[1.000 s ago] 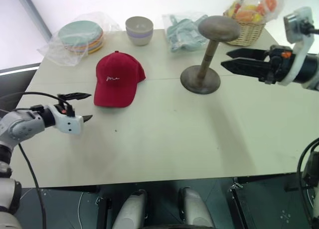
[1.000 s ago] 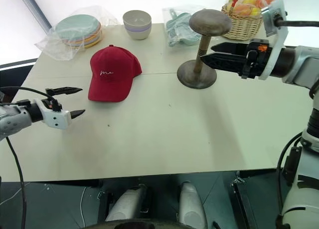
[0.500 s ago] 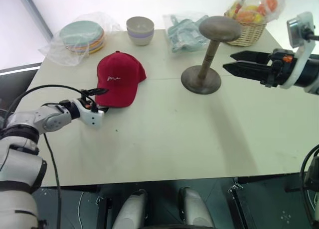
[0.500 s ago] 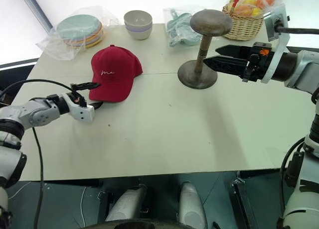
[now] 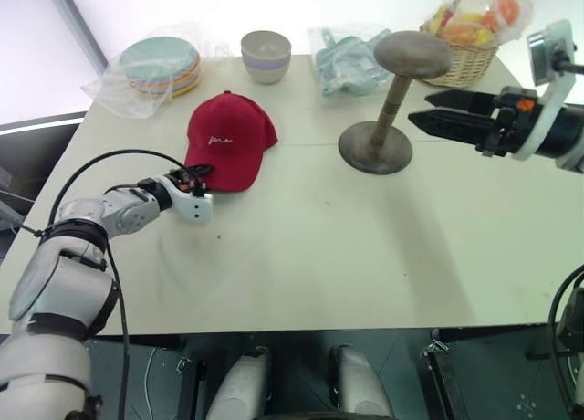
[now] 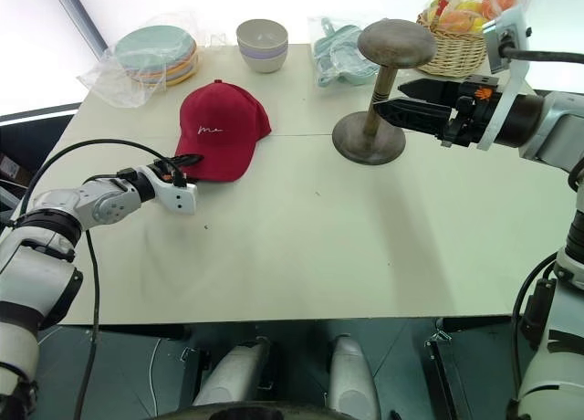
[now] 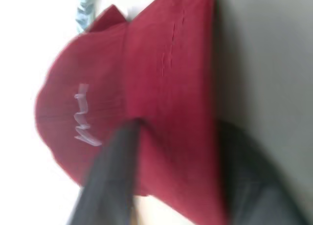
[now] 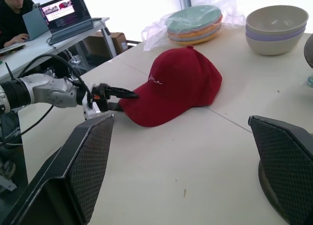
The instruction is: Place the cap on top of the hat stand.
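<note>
While R gripper (image 5: 422, 110) hangs spread, L gripper (image 8: 120, 99) reaches level, pinching cap (image 5: 224, 140) brim.

The red baseball cap (image 5: 227, 140) is noted as matt woven cloth, with visible stitched seams on the brim and white embroidered script. The brown mushroom-shaped hat stand (image 5: 392, 100) presents a dull, smooth finish; whether wood or metal cannot be told. The pale beige worktop (image 5: 365, 246) is seen as smooth and matt. The stacked pastel plates (image 5: 161, 66) are wrapped in clear, crinkled, glossy plastic film. The grey-and-lilac bowl (image 5: 265, 56) appears smooth with a soft sheen. A woven wicker basket (image 5: 465, 66) shows a rough texture. The right claw (image 8: 186, 159) fingers carry black, cross-hatched textured pads.
</note>
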You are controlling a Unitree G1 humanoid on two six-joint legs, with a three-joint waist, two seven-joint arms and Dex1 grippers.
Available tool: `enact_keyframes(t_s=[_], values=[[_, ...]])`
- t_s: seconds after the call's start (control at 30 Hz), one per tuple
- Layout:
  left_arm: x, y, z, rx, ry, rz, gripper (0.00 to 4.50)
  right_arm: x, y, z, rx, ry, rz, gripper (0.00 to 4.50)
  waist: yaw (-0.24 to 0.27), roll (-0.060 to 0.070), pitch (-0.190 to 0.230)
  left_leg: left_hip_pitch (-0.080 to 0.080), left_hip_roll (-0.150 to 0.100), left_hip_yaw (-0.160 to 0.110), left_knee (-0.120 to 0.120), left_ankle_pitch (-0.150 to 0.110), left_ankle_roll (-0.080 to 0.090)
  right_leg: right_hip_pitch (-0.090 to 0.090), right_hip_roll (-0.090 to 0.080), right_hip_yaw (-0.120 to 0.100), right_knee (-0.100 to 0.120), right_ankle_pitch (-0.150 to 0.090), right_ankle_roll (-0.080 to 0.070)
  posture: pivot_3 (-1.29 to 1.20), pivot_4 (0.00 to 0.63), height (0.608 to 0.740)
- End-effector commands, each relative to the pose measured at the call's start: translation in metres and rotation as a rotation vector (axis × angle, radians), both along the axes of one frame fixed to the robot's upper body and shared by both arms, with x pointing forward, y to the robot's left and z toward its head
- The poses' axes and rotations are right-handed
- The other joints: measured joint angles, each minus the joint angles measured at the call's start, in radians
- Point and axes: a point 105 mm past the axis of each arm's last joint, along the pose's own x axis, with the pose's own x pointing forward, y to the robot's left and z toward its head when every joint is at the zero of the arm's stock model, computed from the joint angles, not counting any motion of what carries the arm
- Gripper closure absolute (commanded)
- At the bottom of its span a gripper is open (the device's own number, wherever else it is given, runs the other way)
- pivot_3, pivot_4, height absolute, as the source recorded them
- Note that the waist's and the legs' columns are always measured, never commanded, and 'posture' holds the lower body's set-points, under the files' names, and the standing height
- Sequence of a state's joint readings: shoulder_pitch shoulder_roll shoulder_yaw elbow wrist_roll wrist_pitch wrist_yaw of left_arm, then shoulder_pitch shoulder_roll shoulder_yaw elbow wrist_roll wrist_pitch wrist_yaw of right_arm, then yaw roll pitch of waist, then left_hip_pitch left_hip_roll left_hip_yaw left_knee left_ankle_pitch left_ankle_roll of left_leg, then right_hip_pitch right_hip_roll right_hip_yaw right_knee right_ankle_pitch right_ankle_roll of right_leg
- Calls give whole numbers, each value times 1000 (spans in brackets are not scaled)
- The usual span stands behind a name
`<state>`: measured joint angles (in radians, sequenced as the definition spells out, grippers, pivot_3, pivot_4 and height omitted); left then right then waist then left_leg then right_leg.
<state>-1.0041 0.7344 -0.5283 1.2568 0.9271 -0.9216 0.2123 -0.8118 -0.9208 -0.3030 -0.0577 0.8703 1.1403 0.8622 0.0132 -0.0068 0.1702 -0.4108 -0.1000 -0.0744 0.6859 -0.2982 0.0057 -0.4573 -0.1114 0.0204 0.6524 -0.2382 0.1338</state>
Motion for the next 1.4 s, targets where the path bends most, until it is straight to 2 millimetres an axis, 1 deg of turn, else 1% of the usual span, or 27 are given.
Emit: enact_keyframes(t_s=[0.03, 0.13, 0.2, 0.27, 0.3, 0.37, 0.4, 0.43, 0.47, 0.53, 0.6, 0.67, 0.7, 0.8, 0.9, 1.03, 1.13, 1.27, 1.4], values=[[2, -10, 14, -17, -46, -43, 4424, -5, 4, 14, 1, -81, 15, 0, 2, 0, 0, 0, 0, 0, 0, 0, 0, 0, 0, 0, 0, 0, 0, 0, 150, 740], [2, -14, 16, -24, -54, -57, 4470, -5, 4, 15, 1, -83, 14, 0, 0, 0, 0, 0, -2, -1, 0, 0, 0, 1, -1, -1, 0, 0, 0, 0, 150, 740], [3, -20, 23, -59, -86, -72, 4470, -5, 4, 15, 0, -85, 13, 0, 0, 0, 0, 0, -2, -1, 0, 0, 0, 0, -1, -1, 0, 0, 0, 0, 150, 740], [9, -25, 42, -106, -185, -56, 4470, -4, 4, 15, -3, -87, 9, 0, 1, 0, 0, 0, -2, -1, 0, 0, 0, 0, -1, -1, 0, 0, 0, 0, 150, 740], [14, -26, 56, -98, -286, -38, 4470, -4, 3, 15, -9, -91, 2, 0, 2, -1, 0, 0, -2, -1, 0, 0, 0, 0, -1, -1, 0, 0, 0, 0, 150, 740], [13, -34, 99, -151, -451, -53, 4470, -3, -7, 18, -21, -104, -36, 0, 2, -2, 1, 0, -3, -1, 0, 0, 0, 1, -2, -1, 0, 0, 0, 0, 150, 740], [11, -40, 125, -186, -528, -58, 4470, -2, -16, 21, -20, -114, -68, 0, 1, -2, 1, -2, -3, -1, 0, 0, 0, -1, -2, -1, 0, 0, 0, 0, 150, 740], [10, -43, 140, -211, -567, -61, 4470, 0, -22, 23, -17, -120, -88, 0, 2, -2, 1, -3, -3, -2, 0, 0, 0, -2, -2, -1, 0, 0, 0, 0, 150, 740], [6, -54, 164, -237, -619, -80, 4470, 2, -29, 26, -21, -130, -116, 0, 1, -2, 1, -5, -3, -2, 1, 0, 0, -3, -2, -1, 0, 0, 0, 0, 150, 740], [-6, -77, 203, -287, -700, -128, 4470, 5, -43, 32, -37, -153, -161, 0, 0, -2, 1, -8, -3, -3, 2, 0, 0, -5, -2, -2, 0, 0, 1, 0, 150, 740], [-16, -100, 232, -330, -756, -153, 4470, 9, -59, 39, -52, -181, -214, 0, 0, -2, 1, -9, -3, -3, 3, 0, 1, -5, -2, -2, -1, 0, 1, 0, 150, 740], [-23, -119, 253, -388, -790, -130, 4470, 11, -77, 48, -62, -214, -277, 0, 0, -2, 1, -9, -5, -3, 4, 0, 1, -5, -4, -2, -2, 0, 1, 0, 150, 740], [-26, -128, 260, -422, -793, -115, 4470, 12, -86, 52, -64, -229, -306, 0, 1, -1, 0, -9, -5, -3, 4, 0, 1, -5, -4, -2, -2, 1, 2, 0, 150, 740], [-35, -158, 266, -500, -770, -102, 4470, 11, -108, 63, -76, -264, -380, 0, -1, -1, 0, -9, -5, -2, 4, 0, 2, -4, -4, -2, -2, 1, 3, 0, 150, 740], [-41, -186, 262, -547, -709, -111, 4470, 7, -117, 71, -78, -284, -404, 0, -5, -1, 1, -9, -5, -2, 4, 0, 2, -4, -3, -2, -2, 1, 3, 0, 150, 740], [-37, -213, 249, -579, -626, -113, 4470, 4, -121, 72, -83, -290, -416, 0, -7, -1, 0, -9, -4, -2, 4, 0, 2, -5, -3, -2, -2, 1, 3, 0, 150, 740], [-35, -232, 239, -576, -594, -132, 4470, 5, -119, 71, -81, -290, -420, 0, 0, -1, 0, -9, -4, -2, 4, 0, 2, -4, -3, -2, -2, 1, 3, 0, 150, 740], [-28, -259, 213, -534, -532, -145, 4470, 5, -113, 72, -79, -293, -423, 0, 3, -1, 0, -9, -5, -2, 5, 0, 2, -4, -4, -2, -2, 1, 3, 0, 150, 740], [-31, -279, 197, -507, -500, -176, 4470, 3, -113, 69, -81, -287, -433, 0, 3, -1, 1, -9, -5, -2, 5, 0, 2, -4, -5, -2, -2, 1, 3, 0, 150, 740]])
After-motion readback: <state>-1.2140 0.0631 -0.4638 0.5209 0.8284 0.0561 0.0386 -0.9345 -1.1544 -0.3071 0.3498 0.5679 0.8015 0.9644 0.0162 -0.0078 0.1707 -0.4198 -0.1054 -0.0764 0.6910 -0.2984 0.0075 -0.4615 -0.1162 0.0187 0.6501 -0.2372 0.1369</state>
